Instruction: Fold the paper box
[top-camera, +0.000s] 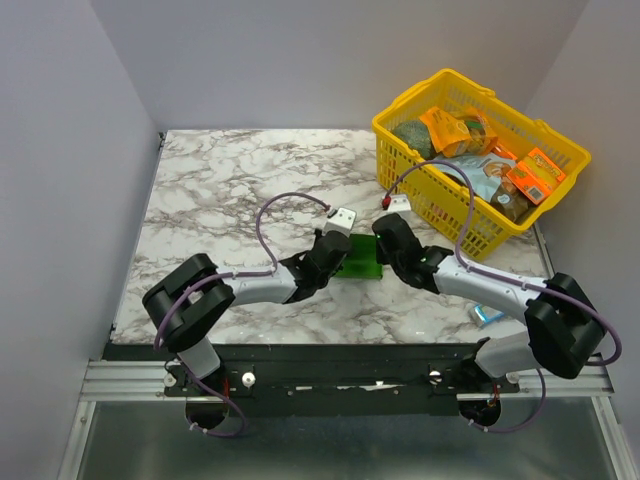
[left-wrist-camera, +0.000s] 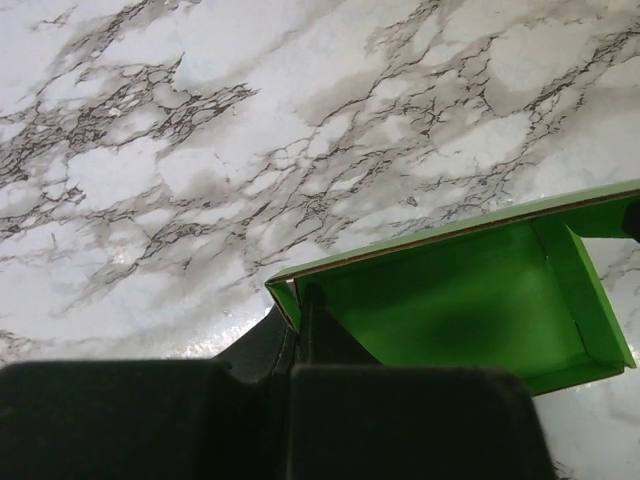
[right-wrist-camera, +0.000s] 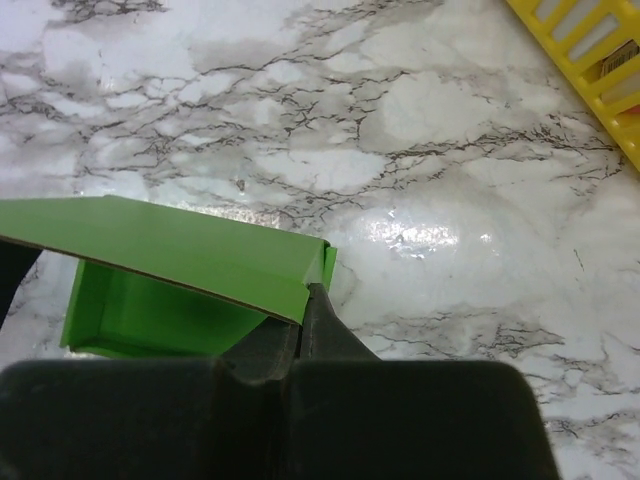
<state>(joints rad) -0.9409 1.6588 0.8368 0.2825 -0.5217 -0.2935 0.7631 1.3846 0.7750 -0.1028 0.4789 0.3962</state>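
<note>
The marble tabletop (top-camera: 230, 180) carries a yellow basket (top-camera: 445, 205) at its far right corner. The paper box (top-camera: 358, 262) sits near the middle, a little toward the near edge and well apart from the basket. It is an open green tray whose long axis runs left to right. It spans the gap between the arms, so neither is nearer. The left pincer (left-wrist-camera: 300, 305) is clenched on its left end wall, and the right pincer (right-wrist-camera: 315, 300) appears pinched shut on the opposite end's corner.
</note>
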